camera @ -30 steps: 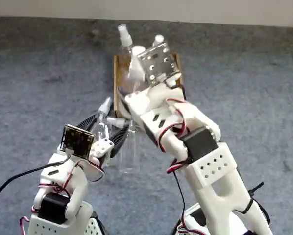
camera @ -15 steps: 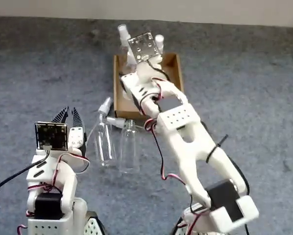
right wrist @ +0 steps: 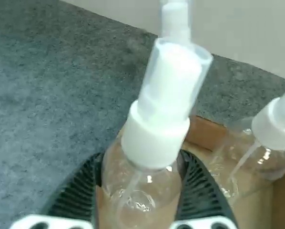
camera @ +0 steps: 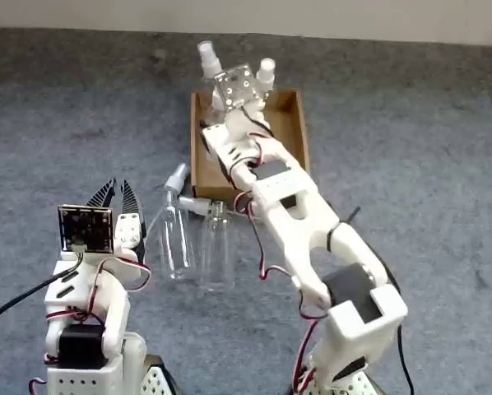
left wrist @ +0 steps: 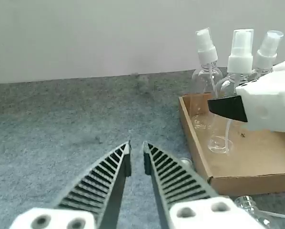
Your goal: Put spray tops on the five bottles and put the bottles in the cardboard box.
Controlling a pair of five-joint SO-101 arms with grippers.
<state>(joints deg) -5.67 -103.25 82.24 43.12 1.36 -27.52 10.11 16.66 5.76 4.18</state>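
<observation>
Left pincer (left wrist: pixel 136 147) is nearest, raised off the table (camera: pixel 57 123), fingers almost together with nothing between them: released, empty. A second ago it was down around the two bottles on the table. Half a second ago it had already backed off, and it has not shifted since.

Just past it the capped bottle (camera: pixel 174 239) lies on its side with a spray top on. The bare bottle (camera: pixel 217 251) is just beside it with an open neck, and the loose top (camera: pixel 195 203) lies by that neck. None of the three has moved across the frames. Judgement: these two are not boxed yet, and one still needs its top.

Further out is the box (camera: pixel 287 123). Right pincer (right wrist: pixel 142 179) is clenched on the held bottle (right wrist: pixel 133 205), whose top is seated. A second ago the right arm was folded up over the box. Half a second ago it was stretching in, and now it is stretched further, with the wrist at the box's far end. In the left wrist view the held bottle's base sits low inside the box; cannot tell if it touches the floor.

Far bottles (left wrist: pixel 203 78), both topped, stand just beside the held one at the far wall, apparently inside the box.

Judgement: this is the third bottle going in and placement looks nearly done. The next move would be to let go without knocking its neighbours.
</observation>
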